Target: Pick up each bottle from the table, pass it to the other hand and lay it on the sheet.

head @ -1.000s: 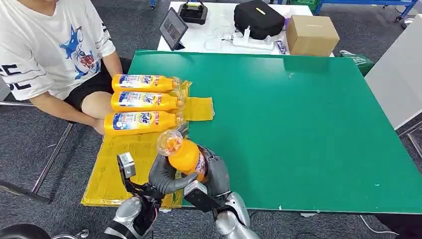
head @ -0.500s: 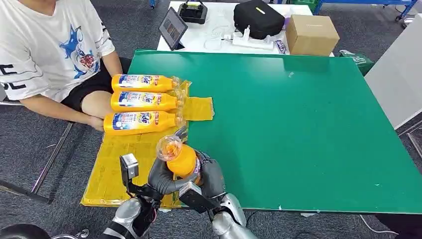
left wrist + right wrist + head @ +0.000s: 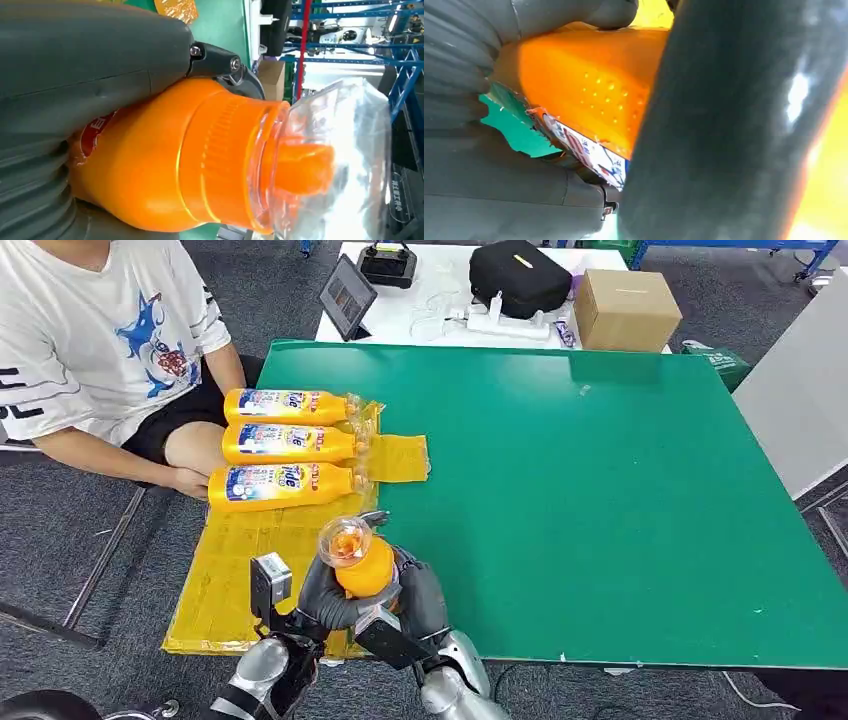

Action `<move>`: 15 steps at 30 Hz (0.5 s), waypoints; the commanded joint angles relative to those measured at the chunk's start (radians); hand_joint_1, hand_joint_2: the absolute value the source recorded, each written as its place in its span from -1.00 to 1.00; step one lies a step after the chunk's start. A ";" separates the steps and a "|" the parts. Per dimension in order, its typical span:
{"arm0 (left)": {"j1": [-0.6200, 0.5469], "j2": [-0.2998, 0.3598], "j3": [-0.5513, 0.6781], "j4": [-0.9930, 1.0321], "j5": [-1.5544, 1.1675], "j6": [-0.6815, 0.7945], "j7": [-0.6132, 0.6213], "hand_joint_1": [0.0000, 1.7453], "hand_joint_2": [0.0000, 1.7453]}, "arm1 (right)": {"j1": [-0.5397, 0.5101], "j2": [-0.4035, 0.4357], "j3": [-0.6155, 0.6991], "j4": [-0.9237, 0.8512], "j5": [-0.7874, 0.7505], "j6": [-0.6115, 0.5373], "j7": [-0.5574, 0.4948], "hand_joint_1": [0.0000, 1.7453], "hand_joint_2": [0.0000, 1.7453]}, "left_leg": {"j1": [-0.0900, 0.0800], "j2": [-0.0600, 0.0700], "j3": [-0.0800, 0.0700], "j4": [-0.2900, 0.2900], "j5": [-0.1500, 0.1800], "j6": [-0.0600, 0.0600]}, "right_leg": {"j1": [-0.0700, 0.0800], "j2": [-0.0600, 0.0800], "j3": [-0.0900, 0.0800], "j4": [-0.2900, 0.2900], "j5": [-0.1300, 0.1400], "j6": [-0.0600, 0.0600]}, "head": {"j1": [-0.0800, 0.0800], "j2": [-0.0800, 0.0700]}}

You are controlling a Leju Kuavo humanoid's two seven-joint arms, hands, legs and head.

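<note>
An orange bottle (image 3: 362, 568) with a clear cap stands upright over the table's near edge, its cap toward me. My left hand (image 3: 322, 595) wraps its left side and my right hand (image 3: 425, 590) holds its right side, so both grip the bottle. Up close in the left wrist view, the left hand (image 3: 75, 65) lies across the bottle (image 3: 200, 155) below its neck. In the right wrist view the labelled bottle (image 3: 589, 80) rests against my right hand (image 3: 484, 165). Three matching bottles (image 3: 285, 406) (image 3: 285, 443) (image 3: 280, 486) lie side by side on the yellow sheet (image 3: 240, 570).
A seated person (image 3: 100, 350) is at the sheet's far left, a hand (image 3: 188, 482) close to the nearest lying bottle. The green table (image 3: 600, 490) stretches to the right. A white table behind carries a tablet (image 3: 347, 295), a black bag (image 3: 520, 275) and a cardboard box (image 3: 625, 308).
Both hands have drawn the bottle slightly nearer to me and stood it more upright. The three bottles on the sheet have not moved.
</note>
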 commanded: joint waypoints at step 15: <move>-0.033 -0.011 -0.011 0.048 0.103 -0.109 0.029 1.00 1.00 | -0.039 -0.004 0.080 0.079 0.032 -0.048 0.013 -1.00 1.00 | 0.000 0.000 0.002 0.000 -0.001 -0.001 | 0.001 -0.001 0.003 0.000 -0.001 -0.001 | 0.000 0.000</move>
